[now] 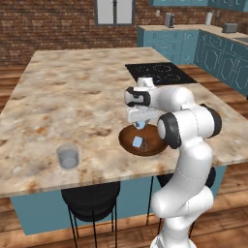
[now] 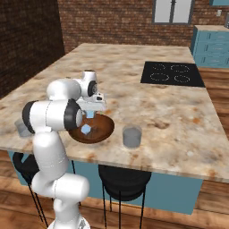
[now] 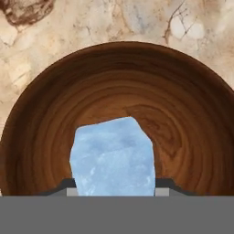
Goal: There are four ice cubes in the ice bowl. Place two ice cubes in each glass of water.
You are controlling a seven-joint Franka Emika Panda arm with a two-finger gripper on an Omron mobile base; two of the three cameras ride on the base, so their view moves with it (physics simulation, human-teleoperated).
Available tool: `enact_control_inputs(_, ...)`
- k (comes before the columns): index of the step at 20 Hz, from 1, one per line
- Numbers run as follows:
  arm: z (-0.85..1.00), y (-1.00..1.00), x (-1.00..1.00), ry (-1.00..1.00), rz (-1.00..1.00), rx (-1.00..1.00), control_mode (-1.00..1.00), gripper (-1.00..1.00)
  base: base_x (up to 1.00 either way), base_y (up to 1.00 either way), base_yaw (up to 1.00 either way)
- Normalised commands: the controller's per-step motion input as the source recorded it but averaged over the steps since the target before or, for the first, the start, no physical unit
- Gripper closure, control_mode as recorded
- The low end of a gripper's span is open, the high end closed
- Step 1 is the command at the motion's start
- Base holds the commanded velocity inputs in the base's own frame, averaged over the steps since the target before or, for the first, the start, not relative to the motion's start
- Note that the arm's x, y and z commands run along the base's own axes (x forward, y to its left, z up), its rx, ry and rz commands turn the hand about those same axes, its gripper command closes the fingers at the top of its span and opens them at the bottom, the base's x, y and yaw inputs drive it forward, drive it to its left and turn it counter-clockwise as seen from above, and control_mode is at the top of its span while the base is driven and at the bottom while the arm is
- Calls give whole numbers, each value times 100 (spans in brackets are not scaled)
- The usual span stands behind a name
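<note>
The dark-brown wooden ice bowl (image 1: pixel 154 145) (image 2: pixel 102 126) (image 3: pixel 183 114) sits near the island's front edge. Just above it, my gripper (image 1: pixel 140 124) (image 2: pixel 91 113) (image 3: pixel 116 186) is shut on one pale blue ice cube (image 1: pixel 140 126) (image 2: pixel 91 115) (image 3: pixel 114 155), which sits between the fingertips. Another ice cube (image 1: pixel 138 142) (image 2: pixel 86 129) lies inside the bowl. One glass of water (image 1: pixel 68 156) (image 2: pixel 20 127) stands to the bowl's left, partly hidden by my arm in the right base view. A second glass of water (image 2: pixel 132 136) stands just right of the bowl.
The marble island counter (image 1: pixel 72 97) carries a black cooktop (image 1: pixel 160 72) (image 2: pixel 174 74) at its far right. Black stools (image 1: pixel 92 198) (image 2: pixel 123 183) are tucked under the near edge. Teal cabinets (image 1: pixel 193 46) line the back wall.
</note>
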Motion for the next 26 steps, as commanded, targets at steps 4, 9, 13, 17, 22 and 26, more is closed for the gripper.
enact_control_inputs(4, 35, -89, -67, 1, -16, 0, -100, 100, 0, 0, 0)
enact_control_inputs(9, 9, -98, -46, 2, -18, 0, -100, 100, 0, 0, 0)
enact_control_inputs(13, 0, -98, -23, 2, -16, -3, -100, 100, 0, 0, 0)
enact_control_inputs(17, 9, -85, 0, 8, -16, -8, -100, 100, 0, 0, 0)
enact_control_inputs(22, 4, -73, 1, 14, -14, -9, -100, 100, 0, 0, 0)
enact_control_inputs(26, 0, -31, 28, 3, -9, -4, -100, 100, 0, 0, 0)
